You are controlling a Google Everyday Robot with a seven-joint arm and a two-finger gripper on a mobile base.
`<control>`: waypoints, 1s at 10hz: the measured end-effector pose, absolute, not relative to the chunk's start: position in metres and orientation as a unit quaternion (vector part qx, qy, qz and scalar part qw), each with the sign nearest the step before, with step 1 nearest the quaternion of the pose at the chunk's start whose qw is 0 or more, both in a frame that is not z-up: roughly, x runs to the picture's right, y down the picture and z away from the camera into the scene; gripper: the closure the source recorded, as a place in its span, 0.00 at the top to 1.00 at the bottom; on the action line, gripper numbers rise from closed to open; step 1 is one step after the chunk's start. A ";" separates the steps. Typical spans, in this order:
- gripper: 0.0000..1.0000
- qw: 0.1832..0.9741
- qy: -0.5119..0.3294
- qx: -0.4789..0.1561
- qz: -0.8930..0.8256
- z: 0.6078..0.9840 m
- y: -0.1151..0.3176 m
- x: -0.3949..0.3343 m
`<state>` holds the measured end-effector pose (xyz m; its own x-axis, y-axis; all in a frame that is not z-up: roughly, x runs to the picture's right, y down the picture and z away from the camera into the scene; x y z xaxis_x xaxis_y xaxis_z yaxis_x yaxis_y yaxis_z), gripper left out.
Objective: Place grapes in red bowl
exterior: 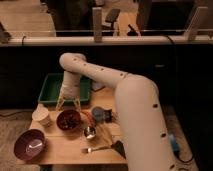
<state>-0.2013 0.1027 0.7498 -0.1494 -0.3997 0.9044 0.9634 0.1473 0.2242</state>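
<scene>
Occlusions / unclear items
Gripper over red bowl; grapes inside = dark blur, berries indistinct. Green tray pt. hidden behind arm; arm base cut by btm edge.

I can't make out any writing from here. No label, brand, number or sign is readable.
</scene>
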 end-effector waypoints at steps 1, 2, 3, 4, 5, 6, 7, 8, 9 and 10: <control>0.80 0.583 -0.484 -0.292 -0.584 0.750 0.103 -0.202; 0.80 0.583 -0.485 -0.293 -0.583 0.750 0.104 -0.202; 0.80 0.583 -0.485 -0.293 -0.582 0.750 0.104 -0.202; 0.80 0.583 -0.486 -0.293 -0.582 0.751 0.104 -0.202; 0.80 0.582 -0.487 -0.292 -0.582 0.751 0.105 -0.202; 0.80 0.582 -0.488 -0.292 -0.581 0.751 0.105 -0.202; 0.80 0.581 -0.489 -0.292 -0.581 0.751 0.106 -0.202; 0.80 0.581 -0.490 -0.292 -0.580 0.751 0.106 -0.202; 0.80 0.581 -0.491 -0.293 -0.579 0.751 0.106 -0.202; 0.80 0.580 -0.492 -0.295 -0.579 0.752 0.106 -0.202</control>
